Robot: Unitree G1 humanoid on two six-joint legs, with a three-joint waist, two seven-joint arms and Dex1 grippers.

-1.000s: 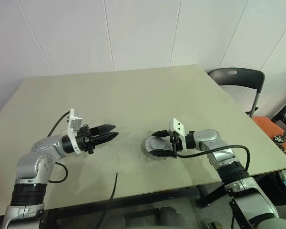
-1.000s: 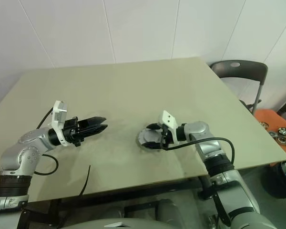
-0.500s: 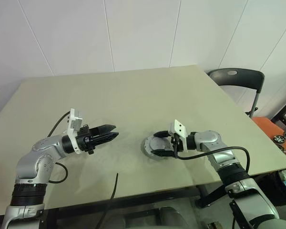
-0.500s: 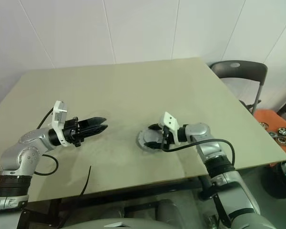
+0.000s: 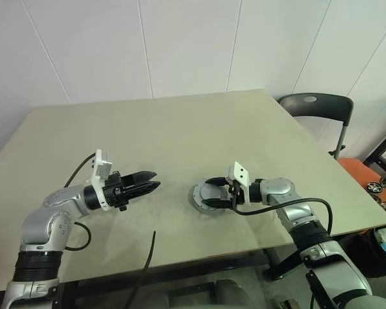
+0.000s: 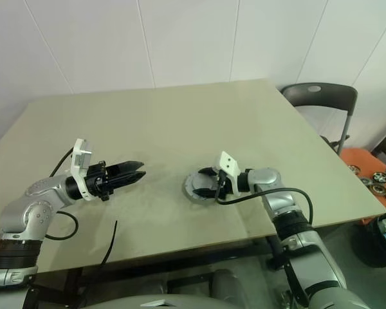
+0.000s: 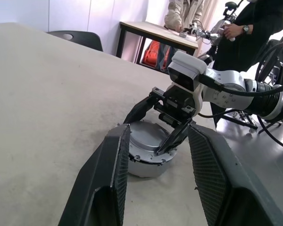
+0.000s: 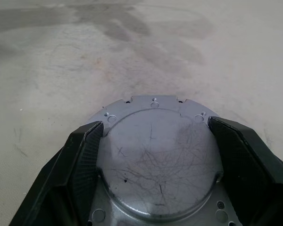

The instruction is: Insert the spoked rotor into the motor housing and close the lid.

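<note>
Assembly looks closed up; right end effector straddles it on the counter.

Right end effector [image 5: 213, 196]: fingers spread on either side of the motor housing [image 7: 148, 154], contact unclear. A scratched silver cover sits on top; rotor and windings hidden, so insertion is presumed done. Left end effector [image 5: 152, 183]: parted, empty, well apart. Counter [image 5: 180, 129] beyond.

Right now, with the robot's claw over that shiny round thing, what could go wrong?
1. The right gripper sits over the lid. If it pushes sideways, the lid and the motor housing under it might slide across the smooth table.
2. The left gripper hangs open, well apart from the housing, so nothing holds it steady. The lid could end up crooked.
</note>
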